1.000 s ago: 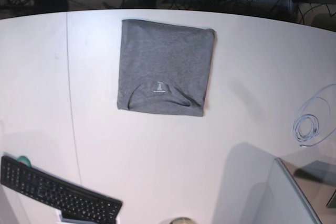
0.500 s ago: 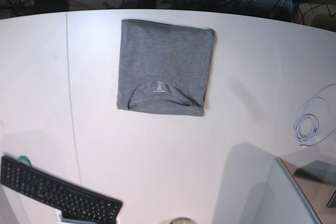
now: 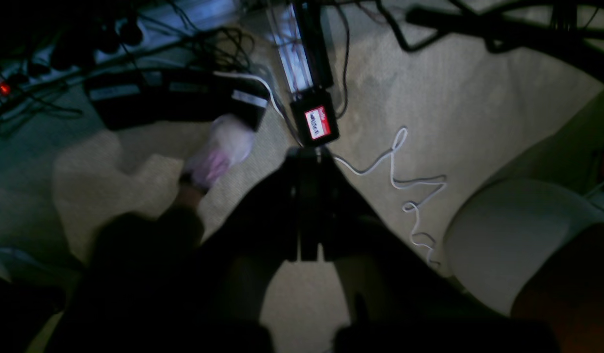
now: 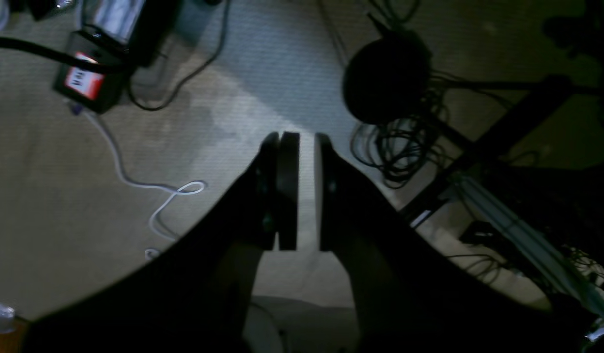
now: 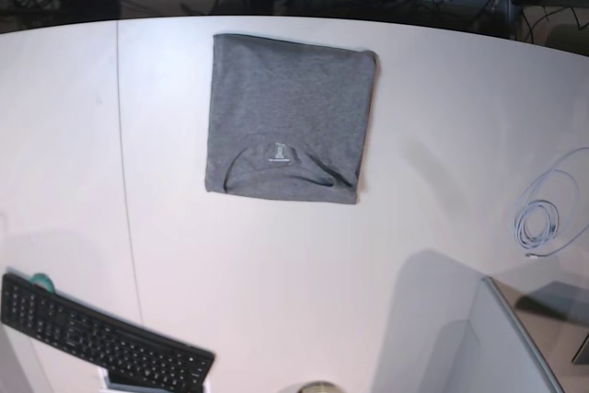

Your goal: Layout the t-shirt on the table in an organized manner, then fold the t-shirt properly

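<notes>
Since the shirt (image 5: 290, 117) lies folded square on the table (image 5: 276, 264), folding looks complete. Left gripper (image 3: 309, 206) pressed together, right gripper (image 4: 302, 191) slightly parted, both empty; no move required.

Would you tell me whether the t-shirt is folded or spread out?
Folded: the t-shirt lies as a compact rectangle on the table, sleeves tucked away.

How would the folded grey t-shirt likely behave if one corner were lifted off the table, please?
The t-shirt looks like soft knit, so it would probably droop. Its stacked layers lie loose, so the fold would likely open. On the smooth white table, a push might slide it, perhaps bunching.
</notes>
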Robot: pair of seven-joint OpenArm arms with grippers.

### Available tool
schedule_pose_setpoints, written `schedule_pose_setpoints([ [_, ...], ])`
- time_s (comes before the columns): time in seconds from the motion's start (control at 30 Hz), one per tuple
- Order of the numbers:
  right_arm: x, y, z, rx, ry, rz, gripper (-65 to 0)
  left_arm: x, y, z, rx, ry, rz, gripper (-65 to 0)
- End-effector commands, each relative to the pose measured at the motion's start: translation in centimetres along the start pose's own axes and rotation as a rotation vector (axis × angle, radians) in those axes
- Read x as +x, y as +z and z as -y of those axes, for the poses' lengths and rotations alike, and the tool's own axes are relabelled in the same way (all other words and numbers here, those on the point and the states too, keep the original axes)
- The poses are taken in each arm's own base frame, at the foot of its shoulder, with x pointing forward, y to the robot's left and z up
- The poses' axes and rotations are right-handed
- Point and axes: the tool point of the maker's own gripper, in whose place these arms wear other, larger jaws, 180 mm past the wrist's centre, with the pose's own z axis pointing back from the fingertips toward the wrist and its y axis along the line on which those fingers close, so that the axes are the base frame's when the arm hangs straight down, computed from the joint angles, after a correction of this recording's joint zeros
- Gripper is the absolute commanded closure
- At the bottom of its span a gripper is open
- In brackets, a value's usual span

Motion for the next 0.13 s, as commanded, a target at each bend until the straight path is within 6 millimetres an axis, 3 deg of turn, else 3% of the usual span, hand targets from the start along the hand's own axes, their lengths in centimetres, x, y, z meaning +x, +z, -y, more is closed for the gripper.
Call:
schedule_pose_setpoints([
  [0.0, -0.42, 0.14, 0.22, -0.007, 0.007, -0.002, -5.6, -0.13, 0.26, -0.24, 0.0, 0.007, 0.005, 0.0],
  [0.1, 0.1, -0.03, 0.52, -0.01, 0.012, 0.008, -5.6, 0.3, 0.11, -0.24, 0.0, 0.005, 0.015, 0.0],
])
